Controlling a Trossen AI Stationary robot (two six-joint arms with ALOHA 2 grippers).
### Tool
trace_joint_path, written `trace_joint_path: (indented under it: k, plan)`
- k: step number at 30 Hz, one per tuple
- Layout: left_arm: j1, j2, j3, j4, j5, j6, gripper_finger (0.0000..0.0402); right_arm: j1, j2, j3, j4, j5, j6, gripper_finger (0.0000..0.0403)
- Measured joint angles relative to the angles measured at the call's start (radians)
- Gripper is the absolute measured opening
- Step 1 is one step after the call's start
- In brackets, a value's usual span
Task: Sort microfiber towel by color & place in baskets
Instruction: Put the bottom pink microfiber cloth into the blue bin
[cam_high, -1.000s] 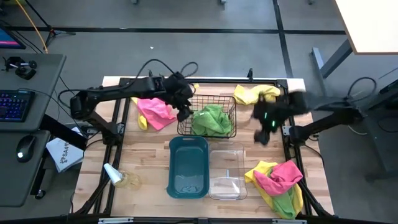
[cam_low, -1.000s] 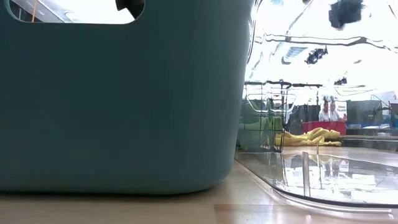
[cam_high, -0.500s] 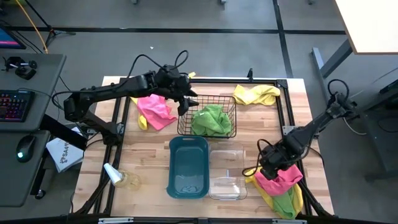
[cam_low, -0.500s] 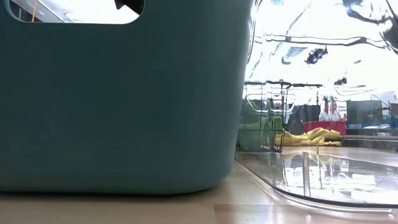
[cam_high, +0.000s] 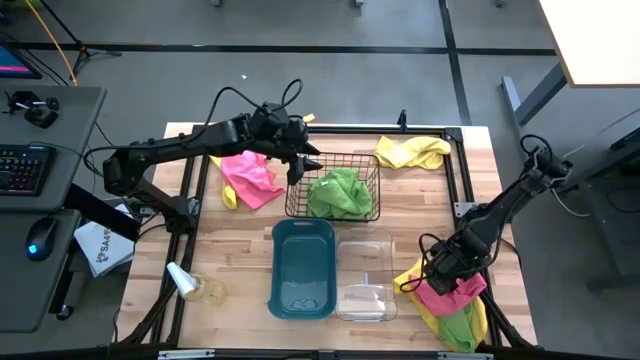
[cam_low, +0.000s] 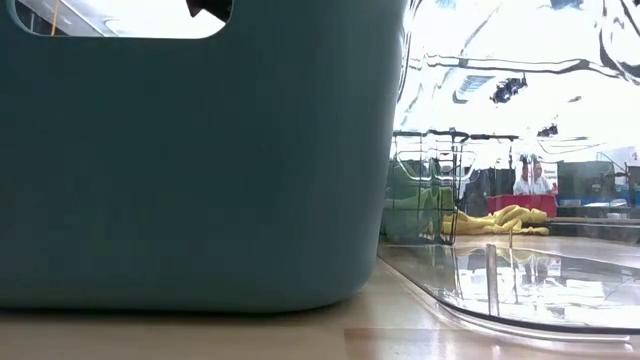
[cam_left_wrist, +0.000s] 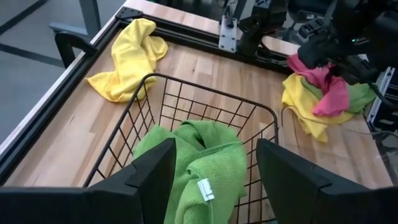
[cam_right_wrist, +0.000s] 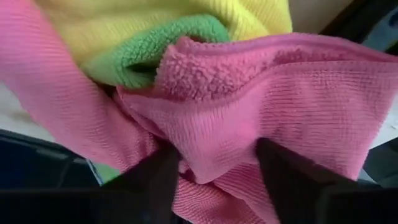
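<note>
**Right gripper pressed into the towel pile, left gripper over the wire basket**

From above, the right gripper (cam_high: 441, 272) sits on the mixed pile (cam_high: 448, 298) at the table's 4 o'clock corner. Only its wrist camera shows the contact: both fingers (cam_right_wrist: 143, 180) are sunk in a pink towel (cam_right_wrist: 280, 124), its fold bunched between them, with green and yellow cloth beneath. Whether the grasp is complete I cannot tell.

The left gripper (cam_high: 303, 165) hangs at the 9 o'clock rim of the wire basket (cam_high: 372, 190), fingers spread and empty. Its wrist camera looks down on the green towel (cam_left_wrist: 199, 162) inside.

Also seen from overhead: another pink towel (cam_high: 250, 178) at 10 o'clock, a yellow towel (cam_high: 410, 151) at 1 o'clock, the teal bin (cam_high: 303, 268) and clear bin (cam_high: 365, 278) side by side at 6 o'clock.

The low camera is mostly blocked by the teal bin's wall.
</note>
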Motion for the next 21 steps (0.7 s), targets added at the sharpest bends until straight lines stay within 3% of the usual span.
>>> trace_joint_path:
  k: [5,12,15,21]
  plan:
    - [0.005,-0.010,0.000,0.001,0.051,0.000,0.0211,0.004,0.000,0.028,-0.004,-0.005,-0.046,0.0027]
    - [0.063,-0.107,0.020,0.008,0.060,-0.035,0.0211,-0.028,-0.047,0.324,-0.172,0.060,-0.185,0.0010]
    - [0.079,-0.150,0.030,0.020,0.036,-0.035,0.0211,-0.060,-0.068,0.506,-0.291,0.205,-0.244,0.0008]
    - [0.092,-0.191,0.030,0.087,0.025,-0.048,0.0211,-0.134,-0.082,0.810,-0.207,0.762,-0.552,0.0003]
